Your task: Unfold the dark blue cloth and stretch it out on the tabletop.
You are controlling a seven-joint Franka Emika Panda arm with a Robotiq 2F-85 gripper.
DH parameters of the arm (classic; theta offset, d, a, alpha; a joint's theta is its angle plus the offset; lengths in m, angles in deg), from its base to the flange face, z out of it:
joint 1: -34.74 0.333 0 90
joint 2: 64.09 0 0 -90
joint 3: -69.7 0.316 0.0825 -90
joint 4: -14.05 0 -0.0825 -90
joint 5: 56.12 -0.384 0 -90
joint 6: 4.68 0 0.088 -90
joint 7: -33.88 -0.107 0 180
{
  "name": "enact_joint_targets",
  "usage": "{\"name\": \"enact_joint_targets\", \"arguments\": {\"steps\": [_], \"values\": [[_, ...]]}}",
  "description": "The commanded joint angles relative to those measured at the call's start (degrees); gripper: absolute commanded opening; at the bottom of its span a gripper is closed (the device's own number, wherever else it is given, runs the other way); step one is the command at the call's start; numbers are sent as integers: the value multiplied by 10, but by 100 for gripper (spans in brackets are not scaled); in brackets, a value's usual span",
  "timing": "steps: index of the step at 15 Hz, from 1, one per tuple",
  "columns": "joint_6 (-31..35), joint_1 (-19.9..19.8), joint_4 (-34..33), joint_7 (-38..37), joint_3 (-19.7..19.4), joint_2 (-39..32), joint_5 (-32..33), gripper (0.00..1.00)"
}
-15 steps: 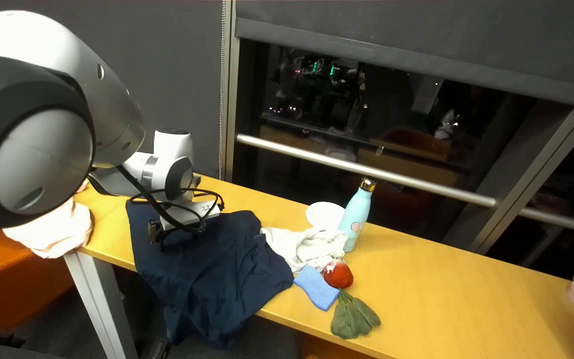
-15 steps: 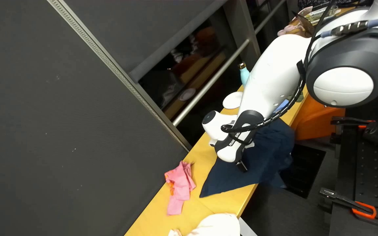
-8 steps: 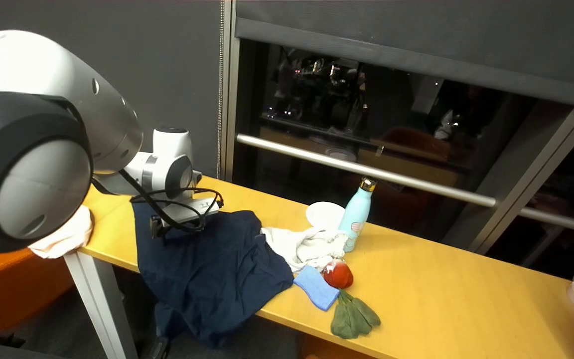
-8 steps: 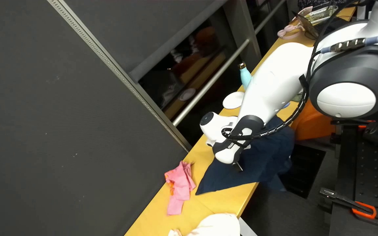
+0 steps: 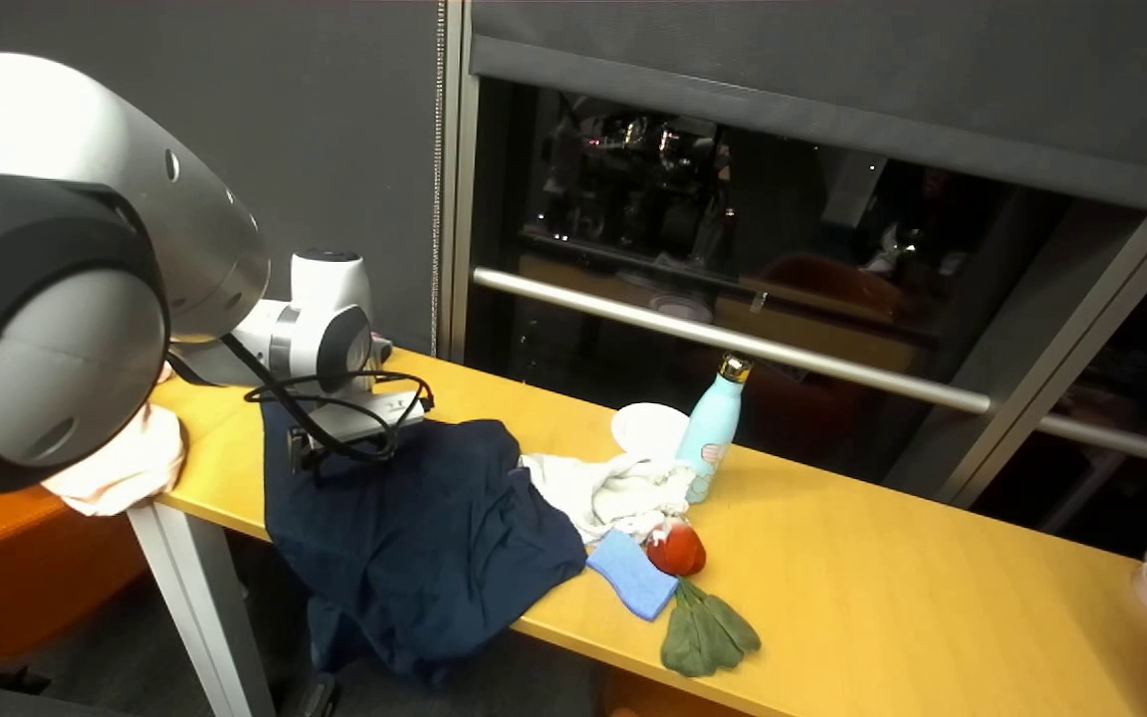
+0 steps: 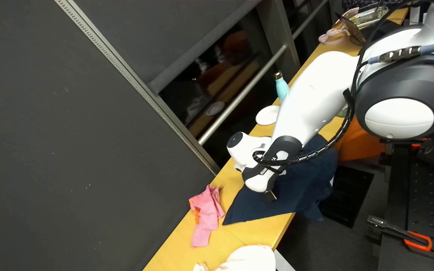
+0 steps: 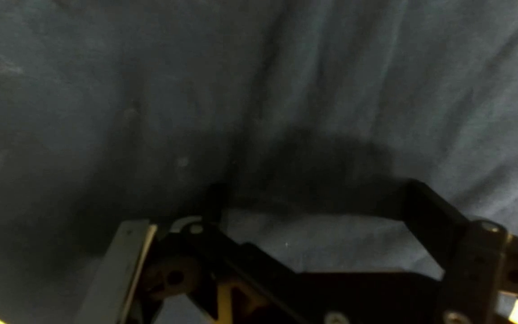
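The dark blue cloth [image 5: 434,558] lies creased on the table, and its lower part hangs over the near edge. In an exterior view [image 6: 296,188] a pointed corner of it lies on the wood beyond the arm. It fills most of the wrist view [image 7: 286,90], with folds on the right. My gripper [image 7: 315,193] is open, with its fingers wide apart and only cloth surface seen below them. In both exterior views the gripper [image 5: 305,453] is low over the cloth, by its corner end. Whether the fingertips touch it is unclear. The arm hides part of the cloth.
Beside the cloth on the yellow table [image 5: 882,578] are a white cloth [image 5: 613,493], blue sponge [image 5: 633,575], red object [image 5: 676,550], green leafy object [image 5: 708,632], white plate [image 5: 648,428] and teal bottle [image 5: 713,428]. A pink cloth [image 6: 207,212] and pale cloth [image 6: 249,259] lie past the corner.
The arm's wrist has shifted slightly toward the pink cloth's end of the table. The cloth's corner there has moved a little, and its hanging part has shifted.
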Motion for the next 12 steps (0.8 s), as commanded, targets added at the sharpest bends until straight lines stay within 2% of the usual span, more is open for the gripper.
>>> {"name": "enact_joint_targets", "arguments": {"steps": [1,8,12], "values": [[-23,13,-14,-16,-9,0,4,100],[-51,20,-29,-31,-22,2,11,100],[-90,23,-41,-54,-29,2,9,100]]}}
